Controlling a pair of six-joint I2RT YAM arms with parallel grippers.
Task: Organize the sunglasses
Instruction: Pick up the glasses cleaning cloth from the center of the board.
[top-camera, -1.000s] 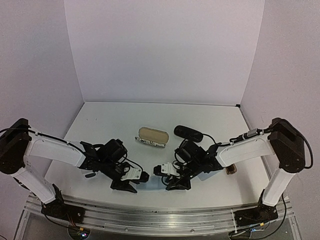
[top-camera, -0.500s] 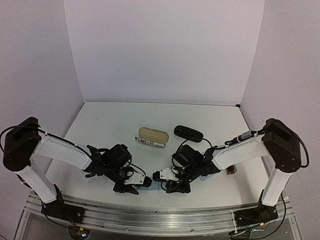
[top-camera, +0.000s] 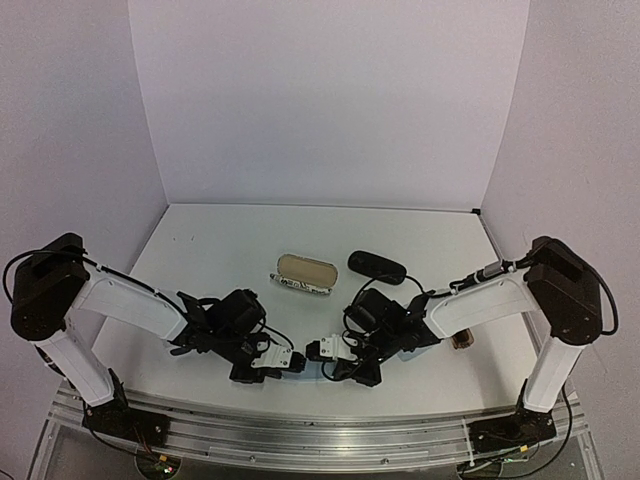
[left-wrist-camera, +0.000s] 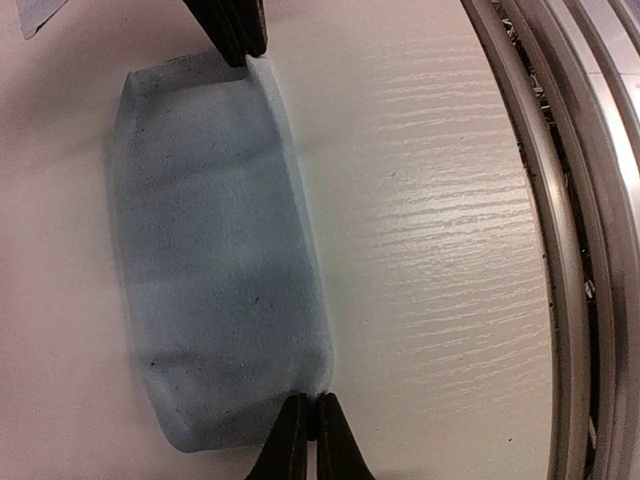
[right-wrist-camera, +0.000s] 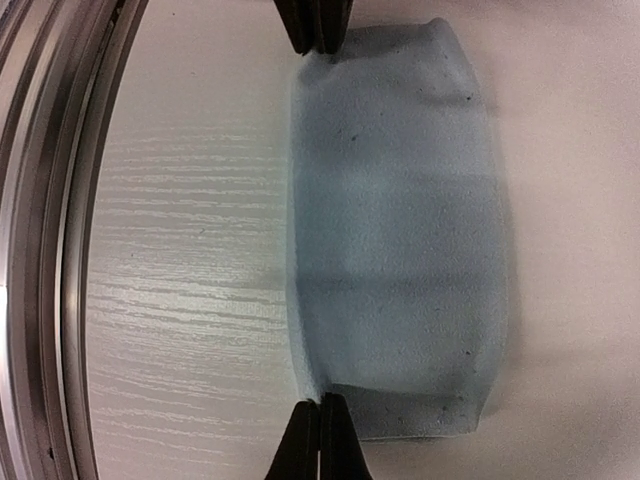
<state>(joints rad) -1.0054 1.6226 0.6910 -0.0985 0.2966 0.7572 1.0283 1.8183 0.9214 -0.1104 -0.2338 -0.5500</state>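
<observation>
A light-blue cloth (left-wrist-camera: 215, 260) lies flat on the white table near the front edge, between my two grippers. In the left wrist view my left gripper (left-wrist-camera: 308, 425) is shut on the cloth's near corner, and the right gripper's fingers (left-wrist-camera: 235, 30) pinch the opposite corner on the same edge. The right wrist view mirrors this: my right gripper (right-wrist-camera: 322, 425) is shut on a corner of the cloth (right-wrist-camera: 395, 230). From above, both grippers (top-camera: 290, 362) (top-camera: 318, 352) meet low at front centre and hide part of the cloth. A brown pair of sunglasses (top-camera: 462, 341) peeks out beside the right arm.
An open case with a beige lining (top-camera: 305, 270) and a shut black case (top-camera: 376, 265) lie mid-table behind the grippers. The metal front rail (left-wrist-camera: 570, 250) runs close beside the cloth. A scrap of another pale cloth (left-wrist-camera: 40, 15) shows in the left wrist view's corner.
Both arms have come lower and closer together at the front of the table. Both pairs of jaws have closed onto corners of the light-blue cloth.
</observation>
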